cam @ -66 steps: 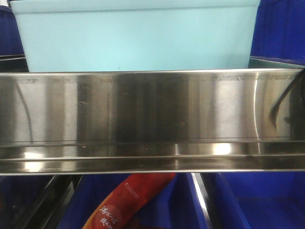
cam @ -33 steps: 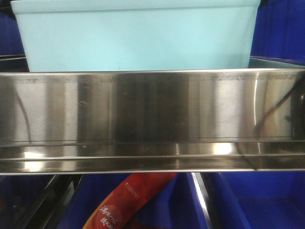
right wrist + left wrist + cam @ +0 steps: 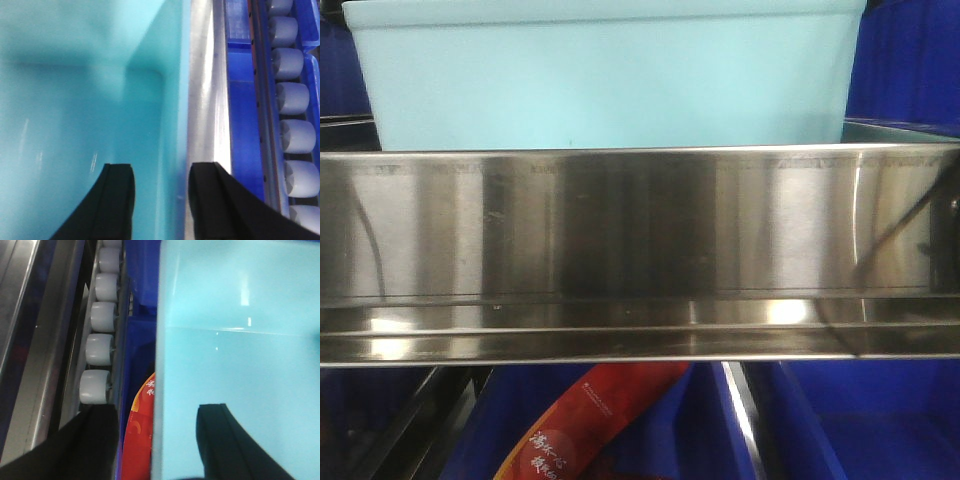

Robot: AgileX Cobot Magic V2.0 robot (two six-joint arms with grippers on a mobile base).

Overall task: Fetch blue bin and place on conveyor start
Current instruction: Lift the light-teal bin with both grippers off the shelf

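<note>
Filling the middle band of the front view from edge to edge, the stainless-steel shelf rail (image 3: 640, 250) lay level and mirror-bright. Above and behind it, across the top of the frame, the blue bin (image 3: 610, 85) stood upright on the shelf, its pale aqua wall facing the camera and its foot hidden by the rail. Dark royal-blue bins (image 3: 905, 60) showed beside it at the upper corners and again under the rail at lower right. A red packet (image 3: 590, 420) with white lettering lay slanted at bottom centre against dark blue plastic.

In the left wrist view the tub took about the right half, and a column of grey rollers (image 3: 99, 347) ran up the upper left. The left gripper (image 3: 156, 410), at the bottom edge, was spread wide astride the tub's wall. One black finger was outside and one inside, neither pressing it.

In the right wrist view the right gripper (image 3: 161, 170) was likewise released. Its inner finger stood clear of the wall. Its outer finger hung over a bright steel strip (image 3: 210, 100), and whether it touched the rim could not be told.
</note>
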